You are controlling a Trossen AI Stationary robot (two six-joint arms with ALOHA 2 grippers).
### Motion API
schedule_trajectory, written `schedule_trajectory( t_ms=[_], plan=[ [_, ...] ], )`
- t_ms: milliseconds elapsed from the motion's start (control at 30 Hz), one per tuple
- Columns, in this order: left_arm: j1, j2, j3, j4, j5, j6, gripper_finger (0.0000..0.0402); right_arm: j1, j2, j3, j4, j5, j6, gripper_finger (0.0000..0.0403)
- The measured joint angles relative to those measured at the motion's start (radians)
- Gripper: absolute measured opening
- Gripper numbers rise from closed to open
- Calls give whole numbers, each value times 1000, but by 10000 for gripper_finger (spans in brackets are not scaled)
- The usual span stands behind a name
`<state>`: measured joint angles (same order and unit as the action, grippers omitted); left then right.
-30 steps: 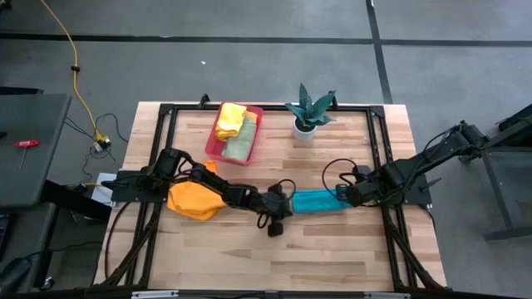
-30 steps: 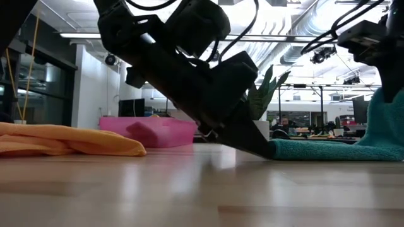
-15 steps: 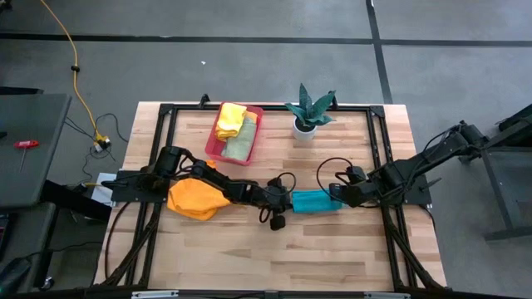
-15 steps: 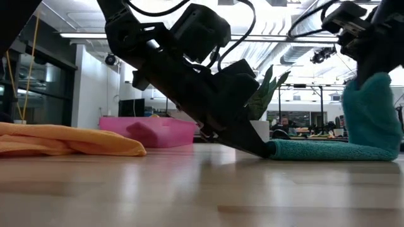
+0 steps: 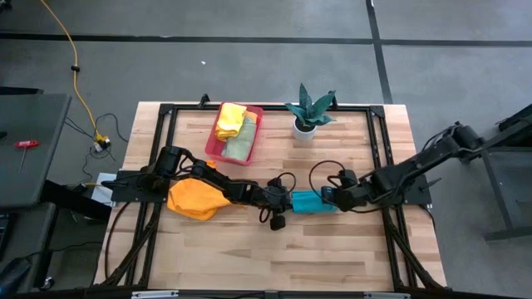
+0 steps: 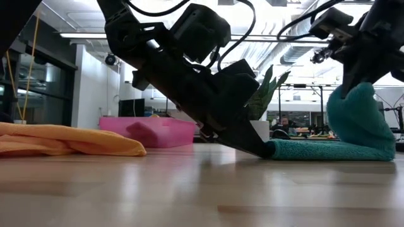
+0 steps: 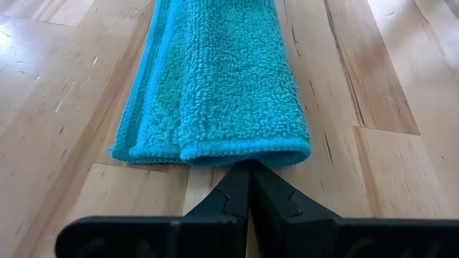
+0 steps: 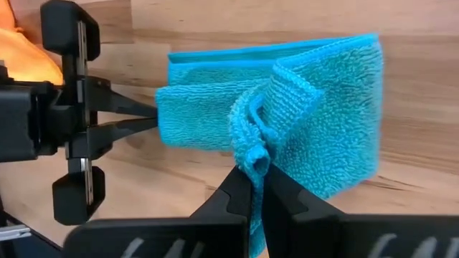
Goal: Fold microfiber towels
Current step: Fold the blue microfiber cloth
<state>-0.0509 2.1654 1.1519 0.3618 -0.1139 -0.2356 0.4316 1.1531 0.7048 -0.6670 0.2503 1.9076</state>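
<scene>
Item: teal microfiber towel (image 5: 308, 201), folded into a narrow strip, lay near the middle of the worktop. I logged its far end lifted off the wood and curled back over the flat part, as the low view showed (image 6: 357, 120).

Right gripper (image 8: 252, 169): I saw its fingers pinched together on a bunched edge of the teal towel, holding the raised fold above the strip.

Left gripper (image 7: 249, 188): I saw its fingers closed tip to tip and pressed at the towel's near end, on the wood; whether any cloth sat between them, I could not tell.

Orange microfiber towel (image 5: 194, 199): lay crumpled toward the worktop's left edge, partly under the left arm.

Pink tray (image 5: 214, 149): sat near the worktop's back edge, holding a yellow towel (image 5: 230, 120) and a light green towel (image 5: 241, 143), side by side.

Potted plant (image 5: 308, 111): white pot, spiky green leaves, stood just right of the tray near the back edge.
</scene>
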Motion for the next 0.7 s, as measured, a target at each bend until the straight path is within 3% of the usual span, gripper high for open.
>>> schedule_trajectory(
  t_ms=[433,700],
  plan=[
    [0,0,0,0,-2,0,0,-29,147,0,188,82,27,0],
    [0,-1,0,0,-3,-23,0,-70,237,0,335,13,-59,0]
  ],
)
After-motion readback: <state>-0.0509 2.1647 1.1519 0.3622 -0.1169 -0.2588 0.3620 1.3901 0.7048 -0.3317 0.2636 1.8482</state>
